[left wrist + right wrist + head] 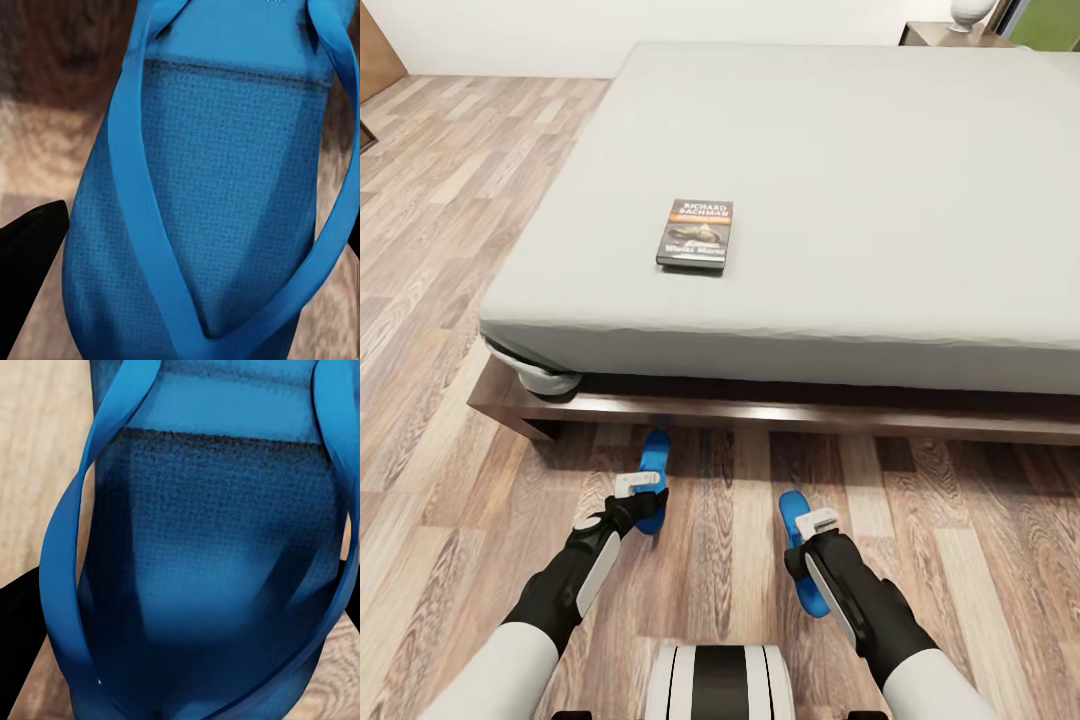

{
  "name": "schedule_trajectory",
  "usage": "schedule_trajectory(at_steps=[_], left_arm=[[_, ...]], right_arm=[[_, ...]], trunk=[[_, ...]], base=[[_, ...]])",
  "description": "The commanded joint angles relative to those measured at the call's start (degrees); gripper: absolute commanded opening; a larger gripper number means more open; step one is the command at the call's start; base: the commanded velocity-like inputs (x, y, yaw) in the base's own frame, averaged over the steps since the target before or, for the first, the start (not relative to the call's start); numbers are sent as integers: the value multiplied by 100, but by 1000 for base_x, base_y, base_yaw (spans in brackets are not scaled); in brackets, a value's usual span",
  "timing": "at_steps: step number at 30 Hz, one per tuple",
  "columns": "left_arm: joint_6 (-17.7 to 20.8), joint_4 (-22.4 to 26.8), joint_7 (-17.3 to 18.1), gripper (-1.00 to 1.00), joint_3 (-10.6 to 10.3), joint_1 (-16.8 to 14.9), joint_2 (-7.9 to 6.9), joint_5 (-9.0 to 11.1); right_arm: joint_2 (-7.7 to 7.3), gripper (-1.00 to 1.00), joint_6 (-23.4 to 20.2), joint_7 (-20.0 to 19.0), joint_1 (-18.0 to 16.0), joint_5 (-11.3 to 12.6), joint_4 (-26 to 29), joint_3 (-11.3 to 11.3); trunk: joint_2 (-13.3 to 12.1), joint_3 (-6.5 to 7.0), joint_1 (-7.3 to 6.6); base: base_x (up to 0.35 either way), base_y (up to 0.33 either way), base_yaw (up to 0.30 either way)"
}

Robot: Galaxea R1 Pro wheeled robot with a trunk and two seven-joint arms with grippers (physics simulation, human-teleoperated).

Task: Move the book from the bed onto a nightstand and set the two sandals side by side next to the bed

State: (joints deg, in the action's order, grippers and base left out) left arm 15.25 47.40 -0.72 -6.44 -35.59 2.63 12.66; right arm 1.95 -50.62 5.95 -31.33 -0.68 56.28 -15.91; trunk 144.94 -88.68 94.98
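Blue sandals, left sandal (654,462) and right sandal (800,560), lie apart beside the bed (780,410); each gripper's fingers straddle one (grip uncertain), presumably for pairing

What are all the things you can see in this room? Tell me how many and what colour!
book: one, dark cover with orange band, lying flat on the bed near its front edge.
bed: one, light-grey mattress on a dark brown frame, beyond the arms.
sandals: two, bright blue, on the floor in front of the bed, apart; left one, right one.
floor: one, brown wood planks.
white vase: one, on dark furniture behind the bed.
left gripper: one, black and white, over the left sandal.
right gripper: one, black and white, over the right sandal.
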Motion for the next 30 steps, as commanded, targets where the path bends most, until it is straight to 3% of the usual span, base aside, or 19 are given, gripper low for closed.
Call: schedule_trajectory(at_steps=[1,8,13,18,24,30], left_arm=[[30,13,-9,-100,-4,0,-1,45],[29,30,-13,-100,-6,1,-1,44],[23,32,-15,-100,-6,3,0,43],[22,33,-16,-100,-6,6,0,43],[20,33,-16,-100,-6,7,-1,43],[10,33,-16,-100,-6,7,-2,43]], right_arm=[[-1,-100,-28,20,-3,-3,5,-10],[-9,-100,-27,20,-1,3,5,-9],[-10,-100,-26,20,-1,8,12,-9],[-11,-100,-23,20,-2,10,14,-9],[-11,-100,-19,15,-3,15,24,-9],[-4,-100,-17,-54,1,15,64,-20]], trunk=[[1,-3,-1],[11,-158,17],[11,-158,17],[17,-269,30],[17,-269,30],[23,-358,40]], base=[[0,0,0],[0,0,0],[0,0,0],[0,0,0],[0,0,0],[0,0,0]])
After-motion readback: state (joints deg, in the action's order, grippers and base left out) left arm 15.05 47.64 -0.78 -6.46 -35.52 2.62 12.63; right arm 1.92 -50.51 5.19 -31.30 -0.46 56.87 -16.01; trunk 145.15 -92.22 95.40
